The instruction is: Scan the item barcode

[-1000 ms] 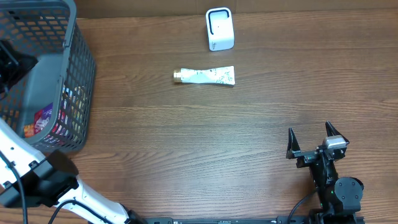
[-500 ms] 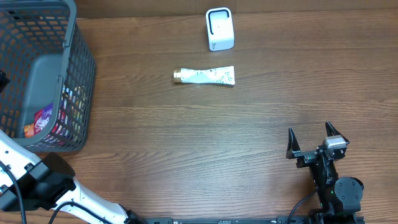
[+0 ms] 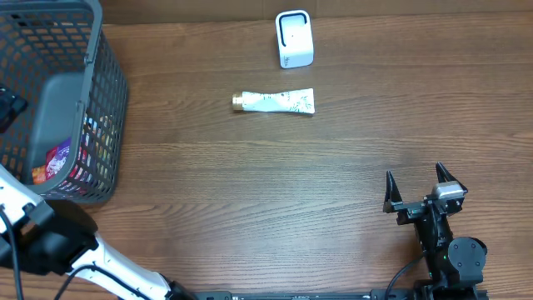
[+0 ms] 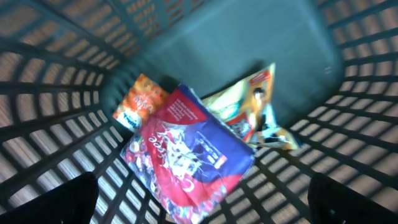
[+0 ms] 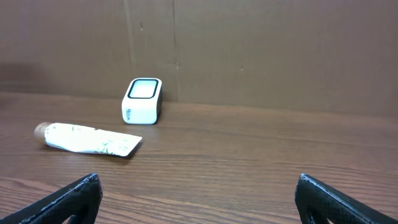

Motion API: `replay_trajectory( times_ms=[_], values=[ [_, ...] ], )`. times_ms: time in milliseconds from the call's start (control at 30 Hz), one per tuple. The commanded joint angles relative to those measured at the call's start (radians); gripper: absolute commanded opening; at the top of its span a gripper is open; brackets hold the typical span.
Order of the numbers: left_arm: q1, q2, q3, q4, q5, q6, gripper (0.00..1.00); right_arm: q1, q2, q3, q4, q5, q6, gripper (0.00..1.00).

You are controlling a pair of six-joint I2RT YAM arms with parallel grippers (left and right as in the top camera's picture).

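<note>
Near the far edge of the table (image 3: 250,200), mid-width: white tube (image 3: 273,102) lying flat, apart from the scanner (image 3: 294,39) behind it, bare wood all round. At the left edge, over the basket (image 3: 108,100) and its red packet (image 4: 186,155): left gripper (image 4: 205,202), spread wide, holding nothing. By the near right corner: right gripper (image 3: 414,185), wide, empty.
</note>
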Motion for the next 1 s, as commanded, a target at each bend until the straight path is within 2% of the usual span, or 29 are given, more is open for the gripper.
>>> replay_trajectory(
  times_ms=[0, 367, 833, 967],
  values=[
    [-0.001, 0.086, -0.015, -0.011, -0.005, 0.023, 1.00, 0.006, -0.010, -0.010, 0.005, -0.004, -0.004, 1.00],
    [-0.083, 0.277, -0.015, -0.074, 0.011, 0.039, 1.00, 0.006, -0.010, -0.010, 0.005, -0.004, -0.004, 1.00],
    [-0.101, 0.282, -0.025, -0.104, 0.004, 0.051, 1.00, 0.006, -0.010, -0.010, 0.005, -0.005, -0.004, 1.00],
    [-0.105, 0.282, -0.085, -0.104, -0.005, 0.061, 1.00, 0.006, -0.010, -0.010, 0.005, -0.004, -0.004, 1.00]
  ],
)
